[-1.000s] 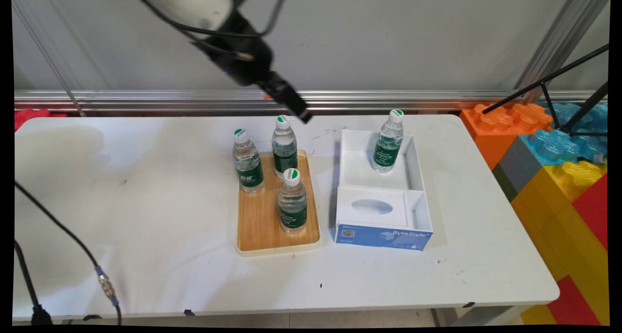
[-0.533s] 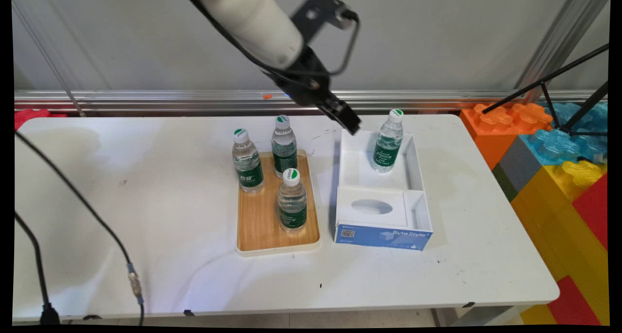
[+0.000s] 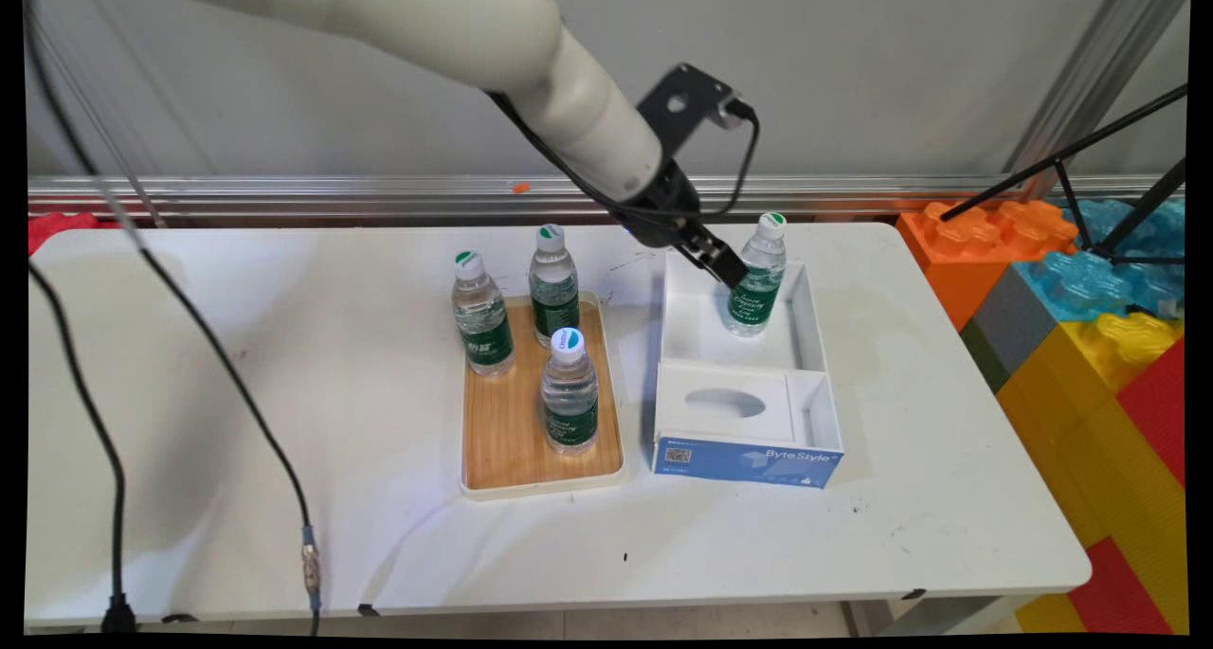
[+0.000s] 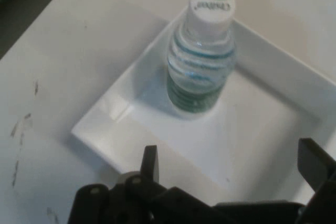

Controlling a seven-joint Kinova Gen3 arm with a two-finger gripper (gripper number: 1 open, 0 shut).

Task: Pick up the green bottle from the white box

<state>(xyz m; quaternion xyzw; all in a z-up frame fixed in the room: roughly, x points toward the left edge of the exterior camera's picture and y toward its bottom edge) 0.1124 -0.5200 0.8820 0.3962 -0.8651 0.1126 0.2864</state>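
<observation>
A small water bottle (image 3: pixel 758 277) (image 4: pixel 200 56) with a green label and a white cap stands upright in the far compartment of a white box (image 3: pixel 807 308) (image 4: pixel 113 111). My gripper (image 3: pixel 725 270) (image 4: pixel 233 163) hangs just left of that bottle, over the box's far left corner. It is open, with nothing between its fingers (image 4: pixel 150 162). In the hand view the bottle stands ahead of the gap between them, apart from both.
Three more bottles (image 3: pixel 483 315) (image 3: pixel 554 287) (image 3: pixel 570 393) stand on a wooden tray (image 3: pixel 502 431) left of the box. The box's near part has a white insert with an oval hole (image 3: pixel 725 404). Big toy blocks (image 3: pixel 1090 327) stand at the table's right end. Black cables (image 3: pixel 237 393) hang at the left.
The arm has swung right and down, from above the tray's far end to the box. The gripper now sits beside the bottle in the box. The bottles have not moved.
</observation>
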